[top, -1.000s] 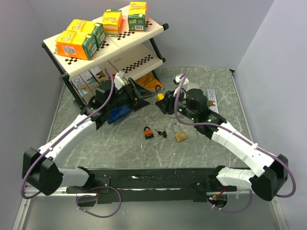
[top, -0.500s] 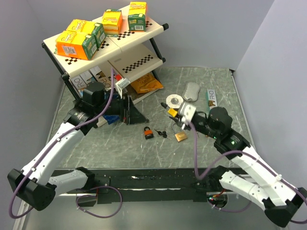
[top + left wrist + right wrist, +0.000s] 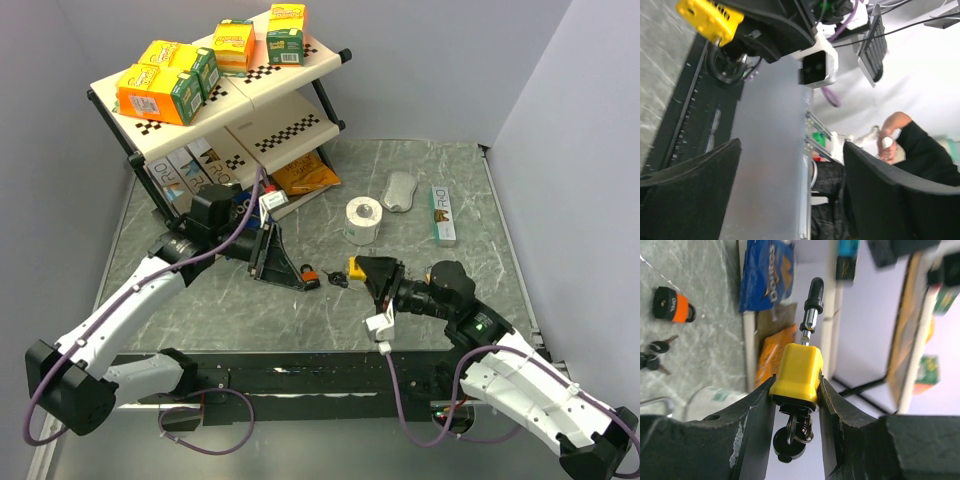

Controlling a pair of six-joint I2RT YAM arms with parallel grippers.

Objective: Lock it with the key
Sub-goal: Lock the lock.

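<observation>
Lettering is hard to read here. White boxes [image 3: 185, 165] under the shelf rack [image 3: 270, 135] at the far left carry large letters that look like "RO". The orange and green cartons [image 3: 165, 85] on its top shelf have printed labels too small to read. A blue bag [image 3: 765, 270] in the right wrist view has big white script, turned sideways, that I cannot make out. The orange padlock [image 3: 671, 304] has a short white word on its black top, also illegible. The white and green box [image 3: 441, 212] at the far right shows letters that look like "RO" too.

The right gripper [image 3: 797, 385] is clamped on the yellow padlock [image 3: 799, 367], one finger pressed against each side of its body. A black-covered shackle with silver ends sticks out of the padlock's far end. A black loop with a ring hangs from its near end. From above, this padlock [image 3: 354, 267] sits raised over the middle of the table [image 3: 450, 170].

The left gripper [image 3: 285, 262] is just left of the orange padlock [image 3: 309, 274]. Its fingers [image 3: 695, 185] are spread wide with nothing between them. Loose keys [image 3: 336, 280] lie between the orange padlock and the yellow one.
</observation>
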